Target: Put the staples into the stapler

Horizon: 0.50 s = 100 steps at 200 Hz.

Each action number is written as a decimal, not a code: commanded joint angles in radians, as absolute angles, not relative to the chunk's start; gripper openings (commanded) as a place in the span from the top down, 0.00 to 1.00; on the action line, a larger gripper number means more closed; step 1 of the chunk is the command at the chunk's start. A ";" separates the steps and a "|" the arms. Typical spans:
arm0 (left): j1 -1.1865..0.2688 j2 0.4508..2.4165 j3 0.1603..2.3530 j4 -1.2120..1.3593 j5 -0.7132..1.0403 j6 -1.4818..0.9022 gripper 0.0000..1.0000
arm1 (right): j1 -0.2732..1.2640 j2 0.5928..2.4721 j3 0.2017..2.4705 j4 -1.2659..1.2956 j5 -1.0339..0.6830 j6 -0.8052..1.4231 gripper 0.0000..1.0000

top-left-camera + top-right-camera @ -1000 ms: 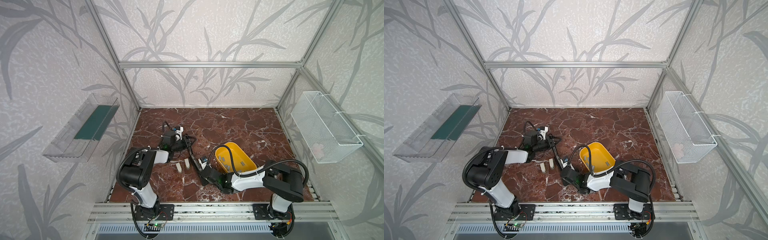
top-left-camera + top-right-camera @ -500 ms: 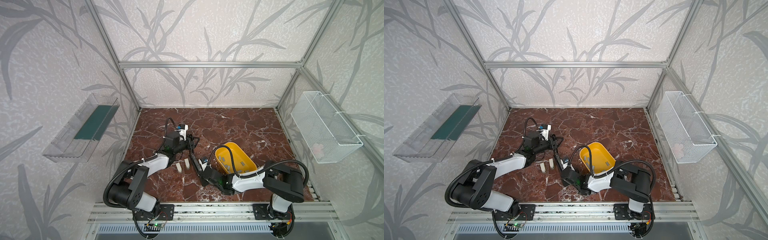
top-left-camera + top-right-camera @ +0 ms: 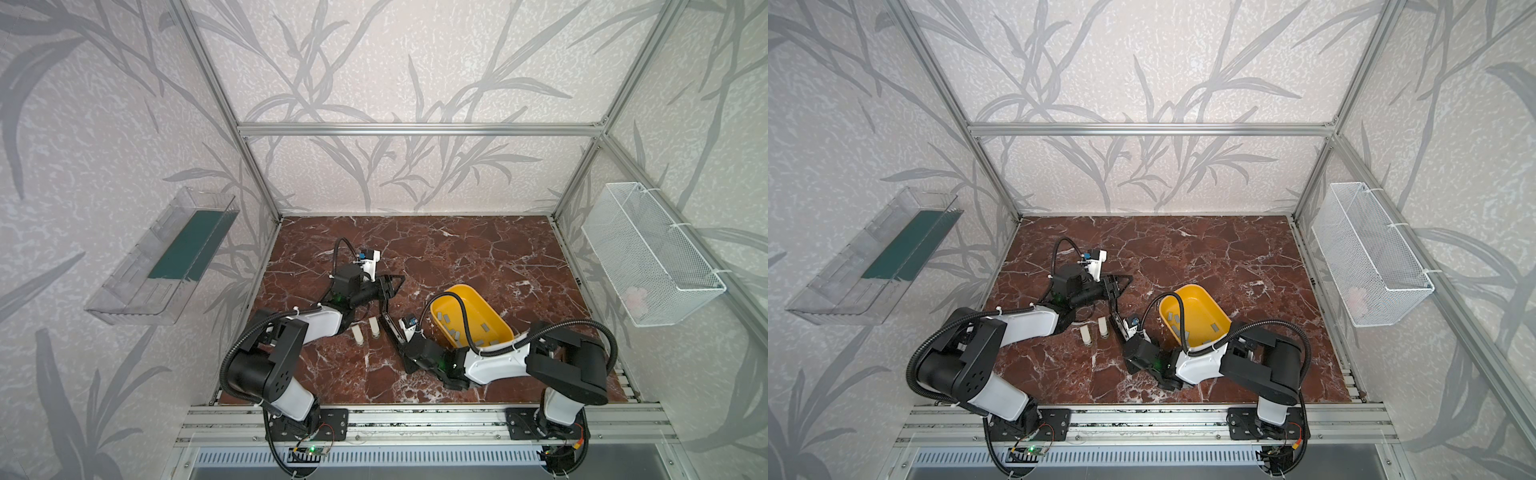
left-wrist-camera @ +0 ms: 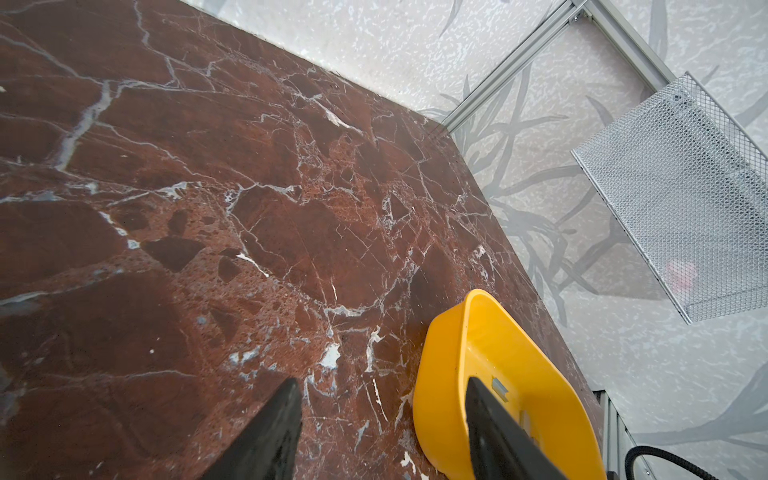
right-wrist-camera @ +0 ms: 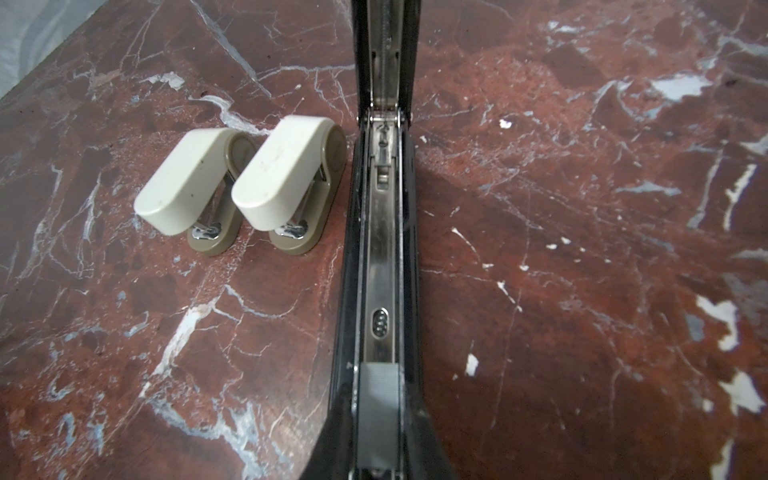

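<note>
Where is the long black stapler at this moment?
In both top views the black stapler lies open at the front middle of the table, between two small cream staplers on its left and the yellow tub on its right.

Both top views are bright, evenly lit and sharp, and shadows are soft. In the right wrist view, the stapler glints and throws a soft shadow on the marble tabletop. In the left wrist view, the fingers of the left gripper are out of focus.
</note>
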State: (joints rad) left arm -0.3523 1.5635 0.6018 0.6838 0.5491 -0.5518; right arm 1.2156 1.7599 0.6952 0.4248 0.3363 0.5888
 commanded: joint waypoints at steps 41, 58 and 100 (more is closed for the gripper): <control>-0.417 1.442 0.587 0.614 0.482 -0.402 0.38 | 1.206 1.754 0.653 0.384 0.387 0.600 1.00; -0.448 1.436 0.610 0.548 0.449 -0.358 0.38 | 1.189 1.743 0.639 0.397 0.389 0.602 1.00; -0.480 1.435 0.620 0.502 0.403 -0.328 0.41 | 1.149 1.723 0.620 0.425 0.392 0.603 1.00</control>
State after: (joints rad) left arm -0.4740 1.4525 0.5892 0.5453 0.4458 -0.3763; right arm 1.1767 1.7348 0.6479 0.4541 0.3569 0.5949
